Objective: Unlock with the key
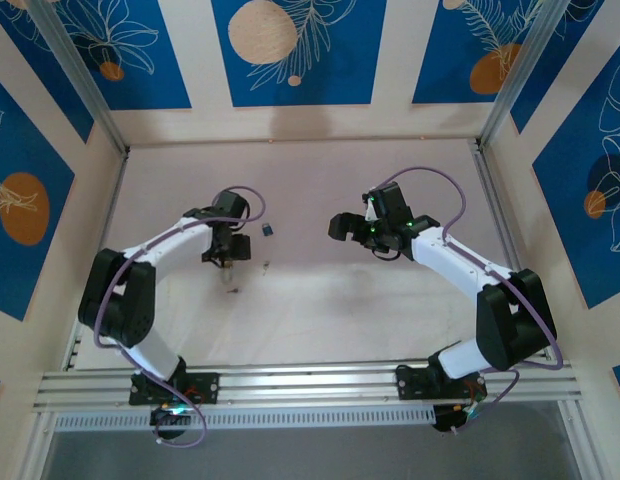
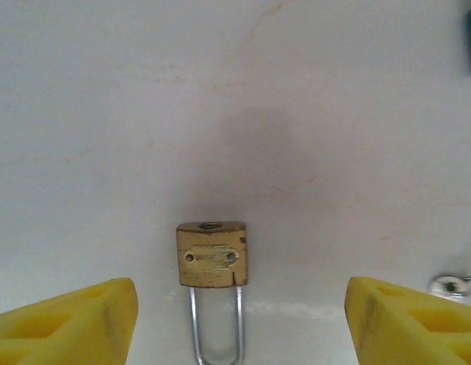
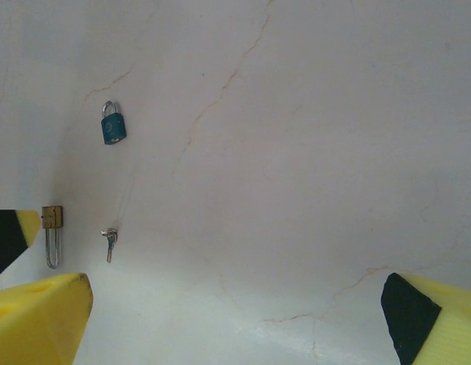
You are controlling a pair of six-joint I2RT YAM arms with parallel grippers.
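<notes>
A brass padlock (image 2: pixel 212 255) lies flat on the pale table, its steel shackle (image 2: pixel 217 327) pointing toward the bottom of my left wrist view. My left gripper (image 2: pixel 241 312) hangs over it, open, with one yellow finger (image 2: pixel 76 319) on each side of the lock and neither touching it. In the right wrist view the same brass padlock (image 3: pixel 52 218) is at the far left, with the small silver key (image 3: pixel 109 239) on the table just right of it. The key's ring (image 2: pixel 452 287) peeks in beside my left gripper's right finger. My right gripper (image 3: pixel 237 304) is open and holds nothing, well to the right of the key.
A small blue padlock (image 3: pixel 113 125) lies beyond the key, further back on the table (image 1: pixel 320 300); it is also the dark spot (image 1: pixel 267 230) right of my left wrist. Patterned walls and metal posts fence the table's sides and back.
</notes>
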